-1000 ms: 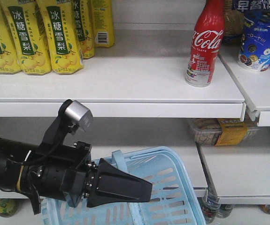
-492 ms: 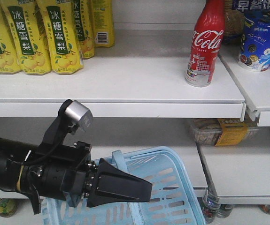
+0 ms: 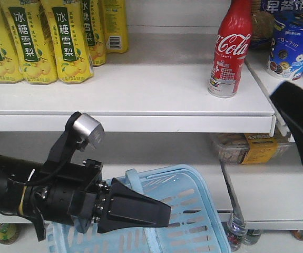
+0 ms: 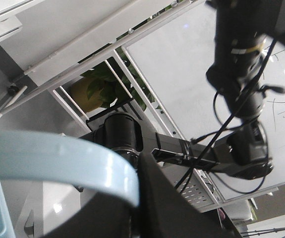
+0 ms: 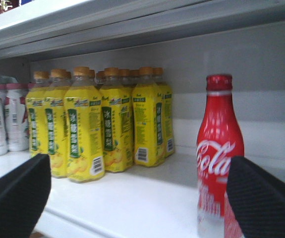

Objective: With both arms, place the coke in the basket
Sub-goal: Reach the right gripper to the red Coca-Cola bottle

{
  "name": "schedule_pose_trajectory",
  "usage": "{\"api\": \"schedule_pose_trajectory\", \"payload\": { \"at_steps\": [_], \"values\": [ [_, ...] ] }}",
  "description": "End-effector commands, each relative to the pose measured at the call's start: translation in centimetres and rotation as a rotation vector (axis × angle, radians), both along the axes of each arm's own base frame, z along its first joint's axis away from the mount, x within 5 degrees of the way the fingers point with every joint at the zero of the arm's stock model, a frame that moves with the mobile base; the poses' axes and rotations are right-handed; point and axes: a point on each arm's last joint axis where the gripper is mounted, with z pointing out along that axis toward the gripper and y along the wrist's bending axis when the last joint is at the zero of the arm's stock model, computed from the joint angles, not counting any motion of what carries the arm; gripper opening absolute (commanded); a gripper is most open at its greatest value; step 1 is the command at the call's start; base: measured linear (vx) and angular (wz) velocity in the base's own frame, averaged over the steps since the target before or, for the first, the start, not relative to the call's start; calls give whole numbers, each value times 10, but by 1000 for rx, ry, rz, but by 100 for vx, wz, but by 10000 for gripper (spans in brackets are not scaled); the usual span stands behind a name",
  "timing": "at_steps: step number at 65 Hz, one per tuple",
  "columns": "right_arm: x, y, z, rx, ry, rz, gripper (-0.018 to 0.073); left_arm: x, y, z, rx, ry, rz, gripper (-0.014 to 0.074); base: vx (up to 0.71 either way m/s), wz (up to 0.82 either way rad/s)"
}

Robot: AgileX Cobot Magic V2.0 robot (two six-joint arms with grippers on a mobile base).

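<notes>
While basket [image 3: 196,182] in L gripper [image 3: 162,213], coke [image 3: 229,50] upright before gaping R gripper [image 5: 137,198].

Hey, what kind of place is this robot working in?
Most likely a grocery shop, or a mock-up of one. The white shelves carry rows of identical yellow drink bottles, a red coke bottle stands on the same shelf, and a light blue shopping basket is in front, lower down.

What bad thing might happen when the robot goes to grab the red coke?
The coke stands off-centre, near one jaw of the open right gripper, so it may get bumped and topple. The basket is held by the left gripper alone, low below the shelf; a dropped bottle might miss it.
</notes>
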Motion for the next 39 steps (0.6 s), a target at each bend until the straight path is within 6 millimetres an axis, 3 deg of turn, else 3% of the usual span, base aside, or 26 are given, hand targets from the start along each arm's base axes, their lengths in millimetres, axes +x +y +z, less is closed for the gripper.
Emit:
{"api": "schedule_pose_trajectory", "payload": {
  "at_steps": [1,25,39],
  "values": [
    [24,6,25,-34,-33,-4,699,-12,1,28,-164,-7,-97,-6,0,0],
    [129,24,52,-95,60,-107,664,-12,1,28,-164,-7,-97,-6,0,0],
    [167,32,63,-90,62,-124,614,-12,1,28,-164,-7,-97,-6,0,0]
  ]
}}
